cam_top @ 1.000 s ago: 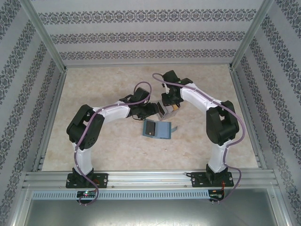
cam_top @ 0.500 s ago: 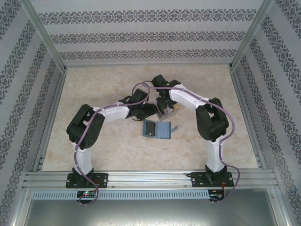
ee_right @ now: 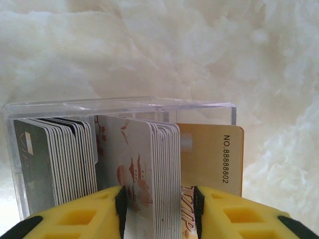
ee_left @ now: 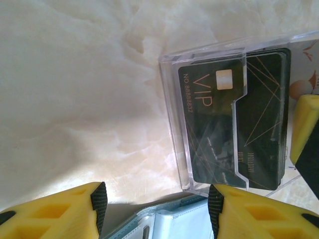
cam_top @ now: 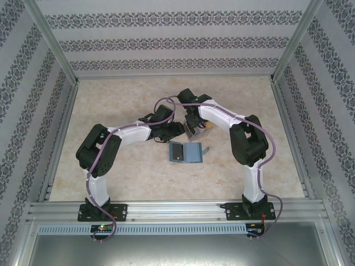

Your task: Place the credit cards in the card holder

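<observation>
right gripper (ee_right: 159,211) looks part open around whitish cards (ee_right: 142,164) in the clear box (ee_right: 149,103) mid tabletop (cam_top: 111,166), left gripper (ee_left: 157,204) hangs open over the card holder (ee_left: 167,226).

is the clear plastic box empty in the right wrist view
No, the clear box is packed with upright credit cards: a dark stack, a whitish stack and a tan one.

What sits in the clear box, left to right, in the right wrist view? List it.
dark cards → white cards → tan card
</observation>
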Available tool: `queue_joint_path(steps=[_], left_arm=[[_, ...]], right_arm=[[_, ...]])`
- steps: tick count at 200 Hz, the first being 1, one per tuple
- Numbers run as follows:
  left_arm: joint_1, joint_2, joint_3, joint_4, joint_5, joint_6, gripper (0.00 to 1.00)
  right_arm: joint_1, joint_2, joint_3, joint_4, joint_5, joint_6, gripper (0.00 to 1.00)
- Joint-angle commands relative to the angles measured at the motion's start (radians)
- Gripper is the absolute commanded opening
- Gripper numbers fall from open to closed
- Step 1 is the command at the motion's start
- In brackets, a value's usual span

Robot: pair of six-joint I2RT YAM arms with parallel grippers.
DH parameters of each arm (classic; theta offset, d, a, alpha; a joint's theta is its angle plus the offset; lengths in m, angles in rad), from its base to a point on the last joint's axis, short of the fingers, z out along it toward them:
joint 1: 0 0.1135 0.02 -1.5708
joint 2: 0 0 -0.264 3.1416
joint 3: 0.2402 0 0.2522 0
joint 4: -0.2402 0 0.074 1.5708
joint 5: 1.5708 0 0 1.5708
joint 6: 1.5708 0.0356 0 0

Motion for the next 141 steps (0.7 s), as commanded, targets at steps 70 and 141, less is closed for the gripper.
queue_joint_path(steps=[70,141], left_arm=[[0.012,-0.048,-0.017,0.007,-0.019,-0.007,0.58],[0.011,-0.048,-0.017,0.009,-0.012,-0.009,0.57]], right_arm=[[-0.007,-0.051,-0.011,-0.007,0.051,-0.002,0.36],[-0.015,-0.056,-0.009,-0.011,0.026,0.000,0.26]])
